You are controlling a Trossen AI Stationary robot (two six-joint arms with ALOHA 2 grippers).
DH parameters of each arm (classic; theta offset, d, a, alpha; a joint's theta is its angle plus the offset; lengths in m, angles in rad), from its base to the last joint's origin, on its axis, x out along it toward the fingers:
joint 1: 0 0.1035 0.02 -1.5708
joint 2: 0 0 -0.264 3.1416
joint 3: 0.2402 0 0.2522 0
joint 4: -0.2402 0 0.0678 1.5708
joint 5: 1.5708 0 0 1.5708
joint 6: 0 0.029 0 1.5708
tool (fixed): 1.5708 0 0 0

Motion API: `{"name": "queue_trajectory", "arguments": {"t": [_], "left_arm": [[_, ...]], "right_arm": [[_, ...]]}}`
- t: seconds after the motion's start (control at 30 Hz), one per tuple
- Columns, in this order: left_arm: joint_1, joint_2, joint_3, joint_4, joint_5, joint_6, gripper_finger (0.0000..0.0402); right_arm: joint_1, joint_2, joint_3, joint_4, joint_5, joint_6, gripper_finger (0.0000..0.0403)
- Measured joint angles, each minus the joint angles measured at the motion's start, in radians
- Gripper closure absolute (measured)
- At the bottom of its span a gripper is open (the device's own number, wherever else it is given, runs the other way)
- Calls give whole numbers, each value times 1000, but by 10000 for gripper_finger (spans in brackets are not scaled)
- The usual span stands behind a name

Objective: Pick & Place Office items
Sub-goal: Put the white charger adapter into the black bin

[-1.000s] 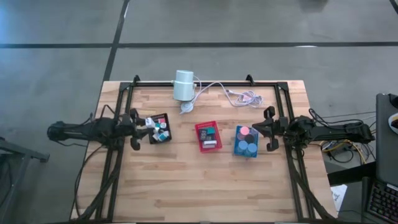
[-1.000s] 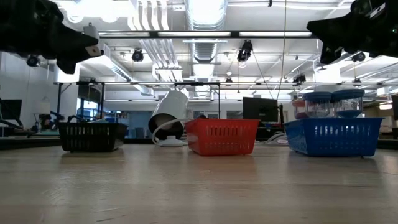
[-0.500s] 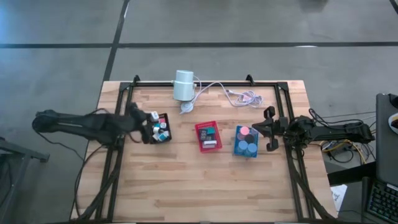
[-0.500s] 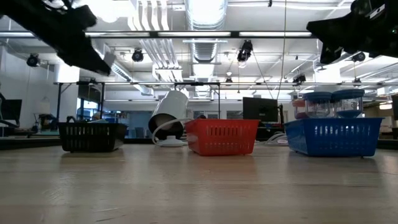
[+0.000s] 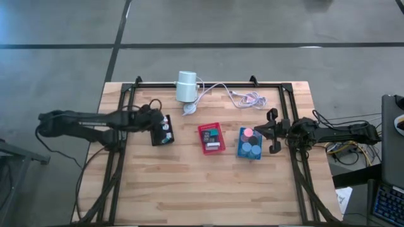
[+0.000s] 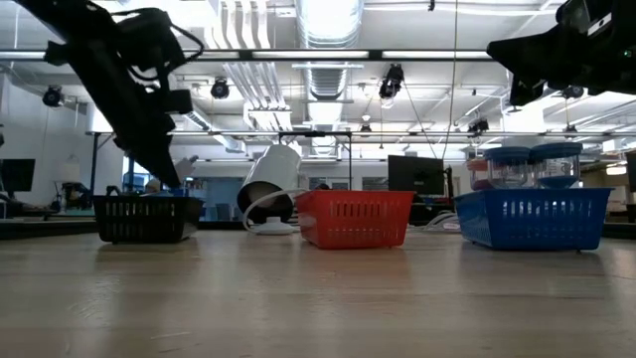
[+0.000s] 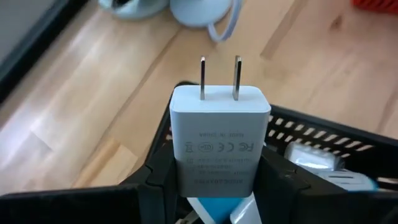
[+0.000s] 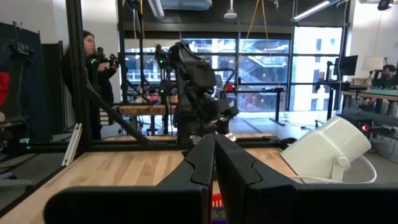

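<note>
My left gripper hangs over the left end of the black tray, slanting down, shut on a white wall charger with two metal prongs. Small teal and white pieces lie in that tray; a teal one shows under the charger. The red tray holds dark and teal blocks, and the blue tray holds clear jars with pink, blue and black round lids. My right gripper waits shut with its fingertips over the right edge of the blue tray, above the table. My left gripper pinches the white charger by the two side faces of its body, at the end away from the prongs. One finger is on each side. The prongs point away from the gripper. The charger is lifted clear above the black tray.
A white cylinder lies tilted near the far edge with its cable trailing right. The three trays stand in a row across the table's middle. Bare wood fills the near half. A person stands in the room beyond.
My left gripper has moved toward the table's right, from beside the black tray to over its left end. It has tipped from level to slanting down and has dropped toward the tray, carrying the white charger. The right arm has kept still.
</note>
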Motion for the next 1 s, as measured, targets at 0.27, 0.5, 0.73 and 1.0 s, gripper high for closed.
{"name": "queue_trajectory", "arguments": {"t": [0.27, 0.5, 0.73, 1.0], "left_arm": [[89, 58, -16, 0, 105, 6, 262], [92, 106, -18, -1, 105, 5, 262], [92, 147, -15, 3, 100, 5, 202], [92, 103, -7, -3, 88, 23, 153]], "right_arm": [[0, 0, 0, 1, 0, 0, 390], [0, 0, 0, 1, 0, 0, 390], [0, 1, 0, 2, 0, 0, 390], [0, 1, 0, 1, 0, 0, 390]]}}
